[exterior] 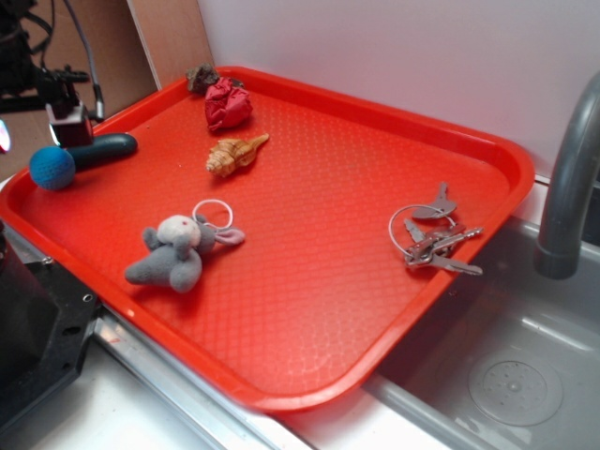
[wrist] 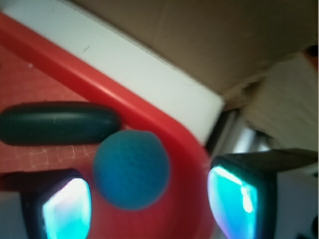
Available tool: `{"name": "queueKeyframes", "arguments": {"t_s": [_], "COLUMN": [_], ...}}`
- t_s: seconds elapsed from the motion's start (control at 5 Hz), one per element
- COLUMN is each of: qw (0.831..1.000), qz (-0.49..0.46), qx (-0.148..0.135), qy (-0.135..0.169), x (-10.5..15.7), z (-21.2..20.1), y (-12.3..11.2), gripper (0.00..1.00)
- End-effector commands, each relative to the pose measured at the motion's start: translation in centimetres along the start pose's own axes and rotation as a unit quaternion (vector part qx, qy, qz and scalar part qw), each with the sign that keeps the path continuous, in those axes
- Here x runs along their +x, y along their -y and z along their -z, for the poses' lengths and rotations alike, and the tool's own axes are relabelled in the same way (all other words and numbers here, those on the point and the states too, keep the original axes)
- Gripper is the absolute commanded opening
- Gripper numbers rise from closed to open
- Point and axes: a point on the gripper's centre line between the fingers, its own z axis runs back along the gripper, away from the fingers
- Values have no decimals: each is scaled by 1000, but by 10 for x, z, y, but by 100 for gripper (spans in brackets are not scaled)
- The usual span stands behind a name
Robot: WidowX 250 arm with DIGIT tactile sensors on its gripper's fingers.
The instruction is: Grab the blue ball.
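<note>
The blue ball (exterior: 52, 167) is small, round and rough-textured. It lies at the left corner of the red tray (exterior: 309, 281), against the rim. A dark teal oblong object (exterior: 105, 148) lies right beside it. My gripper (exterior: 67, 120) hangs just above and behind the ball. In the wrist view the blue ball (wrist: 131, 169) sits between the two fingers of the gripper (wrist: 149, 204), nearer the left pad (wrist: 67, 209) than the right pad (wrist: 234, 199). Neither pad touches it. The gripper is open.
A grey plush toy (exterior: 173, 253) with a ring lies on the tray, with a shell (exterior: 234, 153), a red crumpled lump (exterior: 227, 103) and a brown lump (exterior: 202, 77). Keys (exterior: 433, 239) lie at the right. A grey tap (exterior: 572, 187) and sink (exterior: 506, 375) adjoin.
</note>
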Motion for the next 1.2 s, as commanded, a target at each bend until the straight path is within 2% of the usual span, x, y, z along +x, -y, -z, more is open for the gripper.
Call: {"name": "queueKeyframes", "arguments": {"t_s": [0.0,0.2,0.4,0.6,0.8,1.0], "qw": [999,999,999,995,971,921], "qz": [35,34,38,98,216,332], "qx": [-5,4,-2,5,-106,-197], "qy": [5,0,-2,0,3,-56], "x": [7,3,-5,-1,-13,-33], "z": [20,24,24,-9,-72,-135], "y": [-8,-13,-22,11,59,85], "gripper": [100,59,0,0,0,0]}}
